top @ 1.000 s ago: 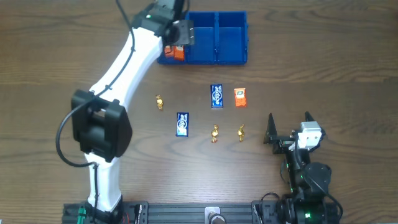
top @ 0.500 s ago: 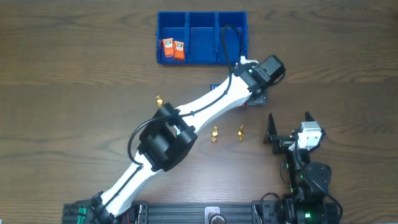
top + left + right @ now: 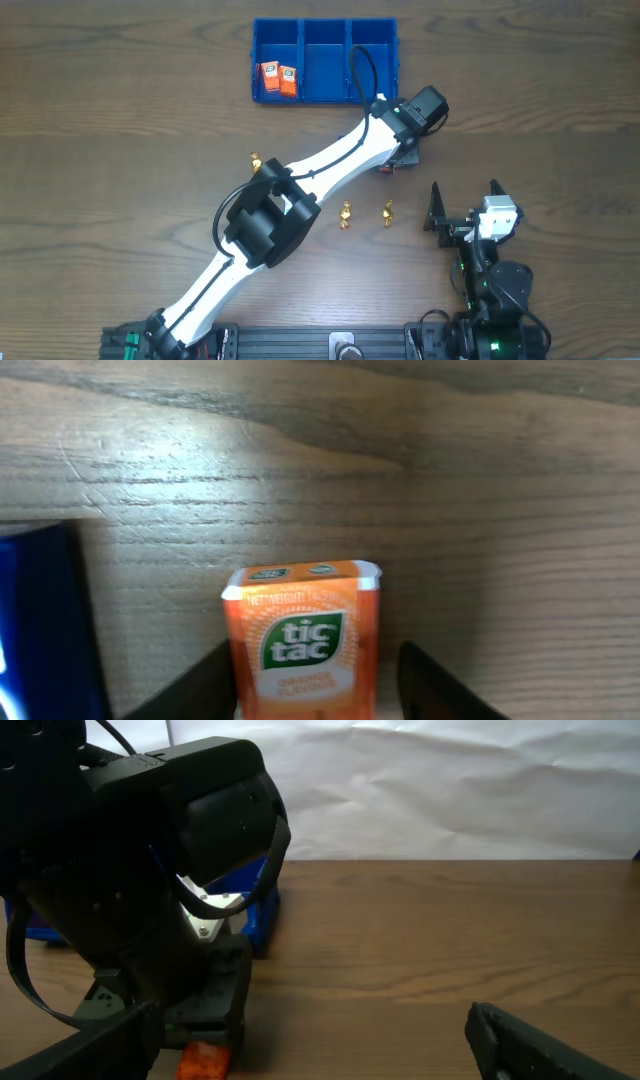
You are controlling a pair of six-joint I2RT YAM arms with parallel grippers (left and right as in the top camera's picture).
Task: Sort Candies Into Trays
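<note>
The orange candy box [image 3: 303, 640] lies flat on the wooden table [image 3: 540, 110], just below the blue tray [image 3: 325, 97] and toward its right end. In the top view only a sliver of the box shows from under the left arm. The left gripper [image 3: 312, 685] is down over it, its jaws open with 1 finger on each side. One finger sits right against the box's edge and the other stands a little apart, so the box is straddled, not clamped. A dark blue wrapped candy [image 3: 40, 620] lies just beside the box.

The tray has 3 compartments, and 2 orange boxes [image 3: 278, 80] lie side by side in its left one. The other 2 compartments look bare.

3 small gold-wrapped candies lie on the table. 1 [image 3: 256, 162] is left of the arm, and 2 [image 3: 346, 215] [image 3: 387, 212] are close together below the gripper.

The right gripper [image 3: 465, 200] is held well above the table near its base, well apart from the tray. Its jaws are spread wide and hold nothing. From its wrist camera the left gripper's dark body stands over the orange box [image 3: 205, 1062].
</note>
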